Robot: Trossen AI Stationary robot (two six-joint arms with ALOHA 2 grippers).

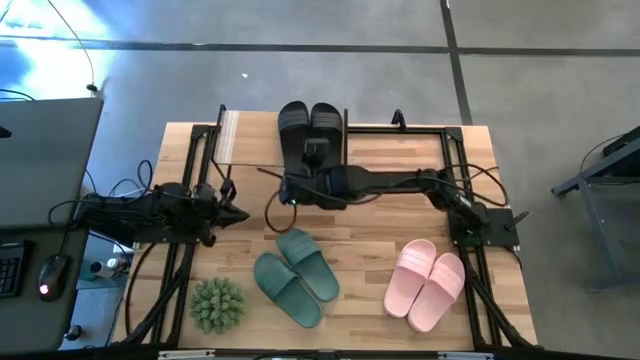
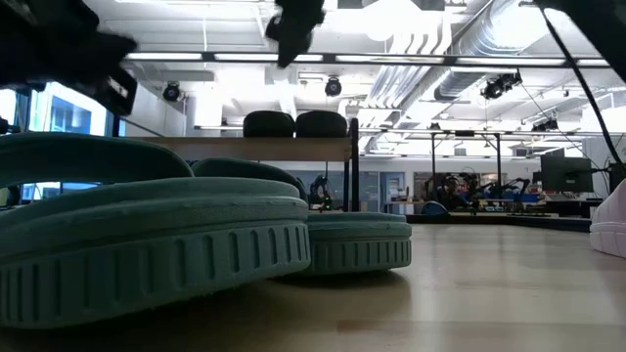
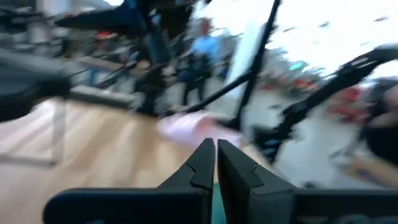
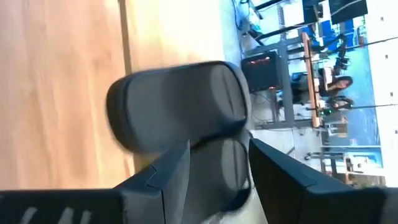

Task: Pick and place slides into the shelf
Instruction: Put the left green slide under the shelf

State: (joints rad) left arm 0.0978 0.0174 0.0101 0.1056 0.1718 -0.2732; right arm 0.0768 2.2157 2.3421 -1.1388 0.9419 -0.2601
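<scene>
While black slides (image 1: 310, 120) already sit side by side on top board of shelf (image 1: 385, 150), right claw (image 1: 316, 152) hangs just beside them, fingers part open in front of black slides in right wrist view, grip not closed. Left claw (image 1: 236, 213) pinched shut, empty, moving over table (image 1: 360, 300) at left. Judged one pair placed; dark green slides (image 1: 296, 276) and pink slides (image 1: 426, 283) untouched on table, two pairs left.

Matt rubbery green slides (image 1: 296, 276) w/ ribbed soles, smooth pale wood tabletop (image 1: 365, 240), matt black slides (image 1: 311, 121).
</scene>
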